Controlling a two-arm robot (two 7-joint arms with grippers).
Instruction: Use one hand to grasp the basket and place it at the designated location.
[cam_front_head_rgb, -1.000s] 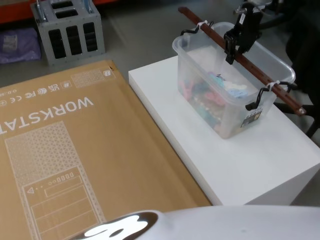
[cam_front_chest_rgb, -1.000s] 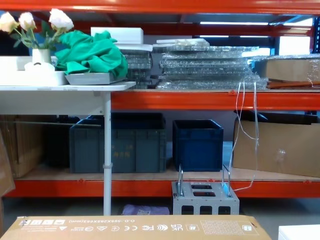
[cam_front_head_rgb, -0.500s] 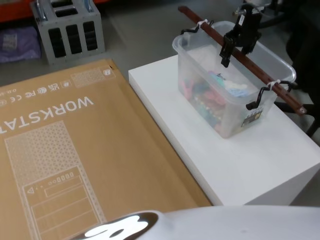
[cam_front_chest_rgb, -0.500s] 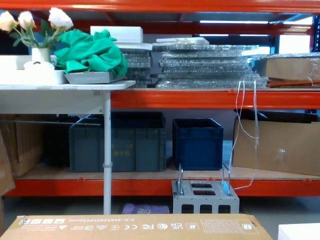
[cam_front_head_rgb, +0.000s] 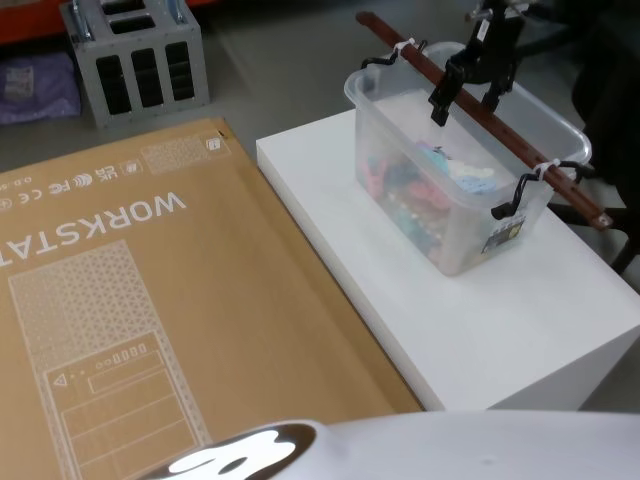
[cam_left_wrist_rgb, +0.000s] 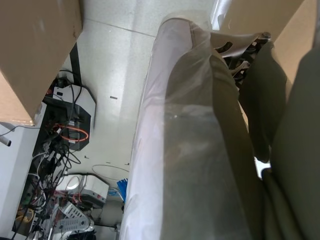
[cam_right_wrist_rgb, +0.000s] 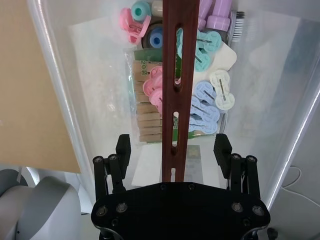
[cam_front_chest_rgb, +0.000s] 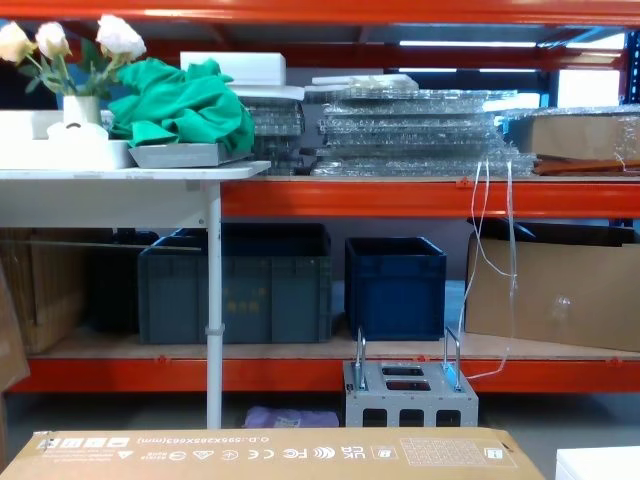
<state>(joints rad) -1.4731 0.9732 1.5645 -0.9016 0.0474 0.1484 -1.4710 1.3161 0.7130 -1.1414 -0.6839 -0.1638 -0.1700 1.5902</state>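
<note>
A flat cardboard box lies nearest, on the left. Just beside it stands a white table, and the basket sits on the table's far part, pink and teal pegs showing through its clear walls. A brown wooden bar, its handle, runs across the top. The right gripper hangs over the bar near the middle, jaws apart, one finger on each side and neither touching it. Beyond, a grey metal block rests on the floor.
</note>
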